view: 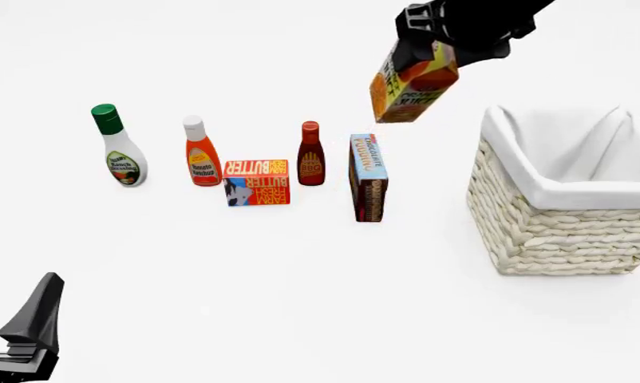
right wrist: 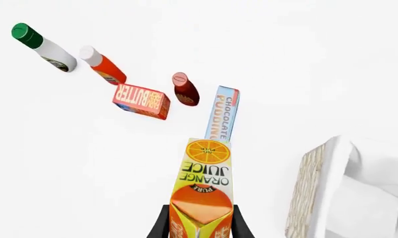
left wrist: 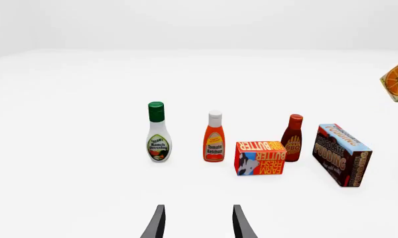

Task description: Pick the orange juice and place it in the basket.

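Right claw [view: 421,60]: squeezing the orange juice [view: 411,84], high over the table, tilted.
Left claw [left wrist: 195,223]: fingers apart, holding nothing.
Basket [view: 511,215]: near the juice, open top.
Underneath: chocolate pudding box [view: 367,177], BBQ bottle [view: 310,154], butter box [view: 257,182].

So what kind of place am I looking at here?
Probably a simulated tabletop, not a real room: a featureless white surface, a row of groceries like the ranch dressing and butter box, and a wicker basket. The right fingers hold an orange juice carton aloft.
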You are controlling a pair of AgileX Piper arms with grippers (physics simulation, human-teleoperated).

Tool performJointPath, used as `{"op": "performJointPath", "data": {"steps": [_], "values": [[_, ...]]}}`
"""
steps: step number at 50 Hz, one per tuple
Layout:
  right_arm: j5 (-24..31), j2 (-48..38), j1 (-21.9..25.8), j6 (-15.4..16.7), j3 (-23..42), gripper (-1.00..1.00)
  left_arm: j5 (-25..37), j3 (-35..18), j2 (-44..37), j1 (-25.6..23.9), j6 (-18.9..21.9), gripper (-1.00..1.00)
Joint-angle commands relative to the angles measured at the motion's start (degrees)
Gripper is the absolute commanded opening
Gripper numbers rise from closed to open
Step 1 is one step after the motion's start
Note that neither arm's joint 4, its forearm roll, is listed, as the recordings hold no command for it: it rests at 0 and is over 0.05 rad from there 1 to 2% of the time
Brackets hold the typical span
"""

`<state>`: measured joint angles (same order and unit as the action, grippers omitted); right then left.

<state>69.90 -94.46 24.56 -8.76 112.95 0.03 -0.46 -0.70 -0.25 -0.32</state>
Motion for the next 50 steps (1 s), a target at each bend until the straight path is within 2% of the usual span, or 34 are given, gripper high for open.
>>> {"op": "performJointPath", "data": {"steps": [1,17,50], "values": [[0.0,0.9,-2.1,1.0,2.1,-1.00,-0.1,0.1,0.0,0.1,0.0,1.00],[0.0,2.9,-8.5,4.2,0.8,-1.00,-0.1,0.1,0.0,0.1,0.0,1.00],[0.0,6.5,-17.3,6.4,-1.0,-1.00,-0.1,0.1,0.0,0.1,0.0,1.00]]}}
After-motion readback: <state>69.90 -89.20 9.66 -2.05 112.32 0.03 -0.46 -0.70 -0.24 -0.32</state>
